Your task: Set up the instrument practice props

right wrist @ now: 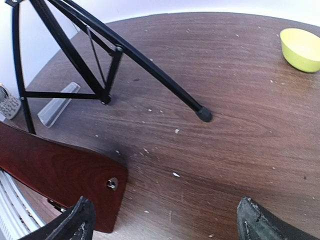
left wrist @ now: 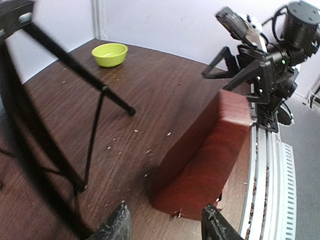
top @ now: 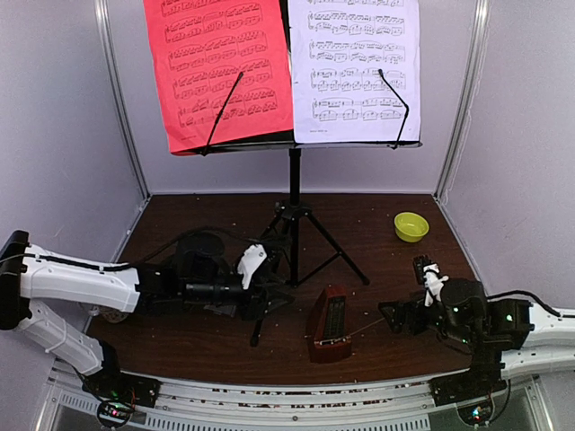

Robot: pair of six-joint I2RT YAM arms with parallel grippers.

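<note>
**Top external view.** The metronome [top: 328, 334] sits near the front edge of the table [top: 386, 260], in front of the music stand [top: 294, 180]. The stand carries the red sheet [top: 220, 72] and the white sheet [top: 355, 67]. Your left gripper [top: 268, 296] lies just left of the metronome, about half open and holding nothing. Your right gripper [top: 393, 319] lies just right of it, jaws spread full, also empty. A thin rod runs from the metronome toward the right gripper; whether they touch cannot be made out.

**Left wrist view.** The metronome stands straight ahead of the fingers [left wrist: 117, 225], offset toward the right-hand one, its long side running away from the camera. You should judge this arm the better aligned for a grasp. The metronome's front face is hidden.

**Right wrist view.** Only one brown flank shows, at lower left, outside the finger span. Whether the metronome is upright or tipped cannot be settled here. The tripod foot [right wrist: 203, 115] lies beyond the metronome.
</note>
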